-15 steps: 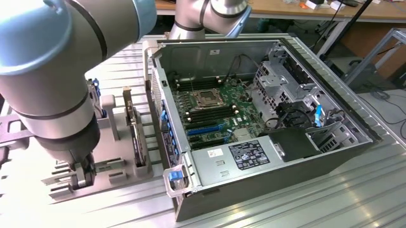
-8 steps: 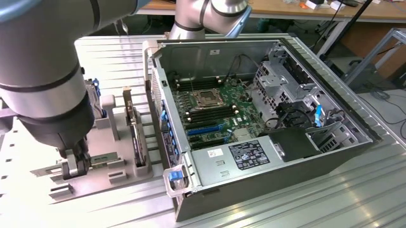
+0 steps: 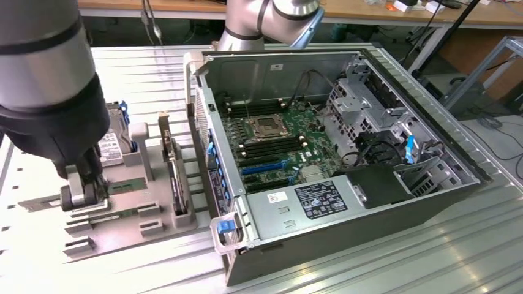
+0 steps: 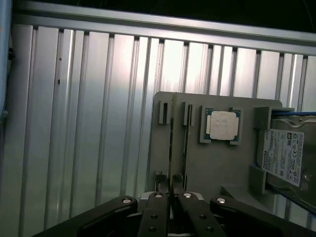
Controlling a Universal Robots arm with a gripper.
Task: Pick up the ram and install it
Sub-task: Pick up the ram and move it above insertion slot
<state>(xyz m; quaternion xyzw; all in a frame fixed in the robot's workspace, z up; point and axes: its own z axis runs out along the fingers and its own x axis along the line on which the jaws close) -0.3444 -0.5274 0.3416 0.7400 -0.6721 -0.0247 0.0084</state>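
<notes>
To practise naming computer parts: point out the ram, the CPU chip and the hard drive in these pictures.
ram (image 4: pixel 171 143), wrist view, on its thin edge.
CPU chip (image 4: pixel 223 125), wrist view, middle of its silver lid.
hard drive (image 4: pixel 285 157), wrist view, on its white label.

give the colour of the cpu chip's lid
CPU chip: silver lid, best in the wrist view.

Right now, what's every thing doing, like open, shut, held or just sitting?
Black gripper: shut on the thin green ram stick.
Ram stick: standing on edge in the grey plastic tray.
Square silver CPU chip: flat in its tray pocket, untouched.
Silver hard drive: resting in the tray.
Grey metal computer case: side open, green motherboard showing.
</notes>
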